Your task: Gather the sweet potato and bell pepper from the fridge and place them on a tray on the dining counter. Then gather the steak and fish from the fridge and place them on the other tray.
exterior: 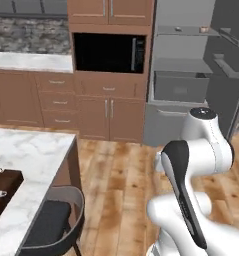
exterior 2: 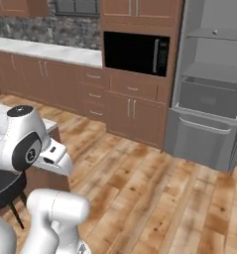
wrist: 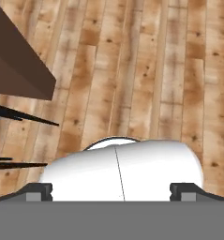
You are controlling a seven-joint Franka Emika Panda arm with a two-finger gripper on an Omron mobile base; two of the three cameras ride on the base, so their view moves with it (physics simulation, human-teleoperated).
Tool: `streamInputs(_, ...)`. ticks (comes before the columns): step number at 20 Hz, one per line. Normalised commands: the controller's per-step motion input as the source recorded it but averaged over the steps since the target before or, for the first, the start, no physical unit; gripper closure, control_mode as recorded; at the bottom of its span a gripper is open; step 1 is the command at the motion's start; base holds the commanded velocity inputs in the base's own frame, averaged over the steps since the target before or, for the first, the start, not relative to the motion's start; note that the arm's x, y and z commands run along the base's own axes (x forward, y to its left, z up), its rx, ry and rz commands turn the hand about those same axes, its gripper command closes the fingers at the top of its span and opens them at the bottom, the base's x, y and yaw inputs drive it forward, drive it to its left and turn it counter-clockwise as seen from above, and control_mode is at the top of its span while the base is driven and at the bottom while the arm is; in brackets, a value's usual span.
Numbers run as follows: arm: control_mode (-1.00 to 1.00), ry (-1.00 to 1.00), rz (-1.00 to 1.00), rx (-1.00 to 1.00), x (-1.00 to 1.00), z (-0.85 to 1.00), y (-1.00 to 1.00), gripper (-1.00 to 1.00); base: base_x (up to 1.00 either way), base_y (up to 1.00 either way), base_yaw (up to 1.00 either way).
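Plainly, fridge [exterior: 191, 75] and microwave [exterior: 109, 52] bear no readable writing

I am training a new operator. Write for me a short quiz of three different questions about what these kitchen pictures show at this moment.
1. True or false: the fridge stands open.
2. Multiple choice: the gripper points at A) a tray, B) the wooden floor, C) a fridge shelf.
3. Fill in: the dark microwave sits to the ___ of the fridge in both base views.

Key: 1 true; 2 B; 3 left.
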Motion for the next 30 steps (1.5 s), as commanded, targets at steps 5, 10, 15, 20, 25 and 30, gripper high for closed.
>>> streamInputs(5,1.0,0.0,0.0,0.0,0.0,0.0,0.0,-1.0,0.79,-0.53,-0.36)
streamInputs(10,1.0,0.0,0.0,0.0,0.0,0.0,0.0,-1.0,0.93,-0.53,-0.28)
streamInputs(15,1.0,0.0,0.0,0.0,0.0,0.0,0.0,-1.0,0.89,-0.53,-0.23)
streamInputs(20,1.0,0.0,0.0,0.0,0.0,0.0,0.0,-1.0,0.91,-0.48,-0.22)
streamInputs(25,1.0,0.0,0.0,0.0,0.0,0.0,0.0,-1.0,0.94,-0.33,-0.22)
streamInputs(30,1.0,0.0,0.0,0.0,0.0,0.0,0.0,-1.0,0.82,-0.05,-0.27)
